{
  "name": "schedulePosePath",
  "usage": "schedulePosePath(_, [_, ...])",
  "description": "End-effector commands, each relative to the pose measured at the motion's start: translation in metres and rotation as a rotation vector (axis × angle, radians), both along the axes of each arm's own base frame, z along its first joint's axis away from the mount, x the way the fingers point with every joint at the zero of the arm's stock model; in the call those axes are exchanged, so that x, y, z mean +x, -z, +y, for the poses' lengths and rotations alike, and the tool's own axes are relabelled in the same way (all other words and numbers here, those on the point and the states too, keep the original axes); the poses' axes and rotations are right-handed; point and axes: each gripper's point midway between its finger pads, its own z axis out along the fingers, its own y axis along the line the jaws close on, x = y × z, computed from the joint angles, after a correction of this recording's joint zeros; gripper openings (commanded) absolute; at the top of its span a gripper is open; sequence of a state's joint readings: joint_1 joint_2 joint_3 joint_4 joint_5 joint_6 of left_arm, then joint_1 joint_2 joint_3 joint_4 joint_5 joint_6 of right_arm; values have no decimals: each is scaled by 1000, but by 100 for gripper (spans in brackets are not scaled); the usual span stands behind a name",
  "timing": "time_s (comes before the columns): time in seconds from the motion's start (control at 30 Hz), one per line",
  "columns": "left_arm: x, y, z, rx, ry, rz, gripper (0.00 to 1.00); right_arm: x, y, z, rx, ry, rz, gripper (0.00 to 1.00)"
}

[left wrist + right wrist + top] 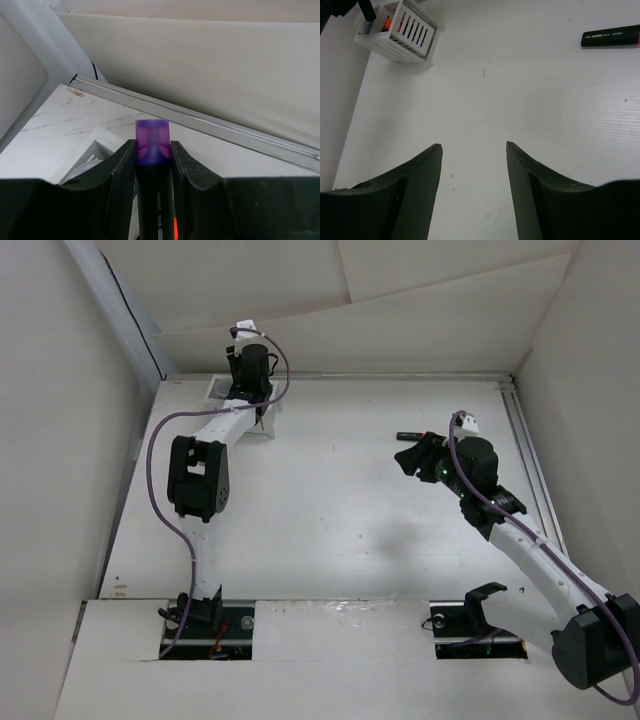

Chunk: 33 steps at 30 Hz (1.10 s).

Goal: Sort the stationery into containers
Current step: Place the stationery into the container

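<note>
My left gripper [247,380] is at the far left of the table, above the white slotted organiser [219,389]. In the left wrist view the left gripper [153,150] is shut on a black highlighter with a purple cap [152,142], and part of the organiser [89,150] shows below it. My right gripper [474,147] is open and empty over bare table; it also shows in the top view [409,458]. A second black marker with a pink end [610,38] lies beyond it [411,434]. The organiser [415,35] holds an orange piece [386,23]. A clear, roundish piece shows in it too.
White walls enclose the table on the far, left and right sides. A metal rail [525,440] runs along the right edge. The left arm's elbow [198,475] hangs over the left middle of the table.
</note>
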<state>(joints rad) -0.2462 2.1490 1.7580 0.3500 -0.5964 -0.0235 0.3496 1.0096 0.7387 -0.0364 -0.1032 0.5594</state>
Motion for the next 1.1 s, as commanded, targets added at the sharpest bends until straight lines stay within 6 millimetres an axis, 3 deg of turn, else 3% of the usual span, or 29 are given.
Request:
schedulePosePath(0.0, [5,-27,-4,-8,-4,-89,17,5,-24,6,13,-24,-92,60])
schedulePosePath(0.07, [6,-19,-3,-5,-13,-82,17,5,-24,6,13,-24,-92,60])
schedulePosePath(0.27, [6,-23,-12,10,-11,-105,17,1,-30,11,27,-53,-106,60])
schedulePosePath(0.33, [8,-10,-18,24,0,-81,17,1,-30,11,27,-53,-106,60])
schedulePosePath(0.43, [9,-8,-24,30,9,-87,17,1,-30,11,27,-53,-106,61])
schedulePosePath(1.07, [-6,27,-19,32,0,-34,21,-4,-35,10,35,-62,-125,61])
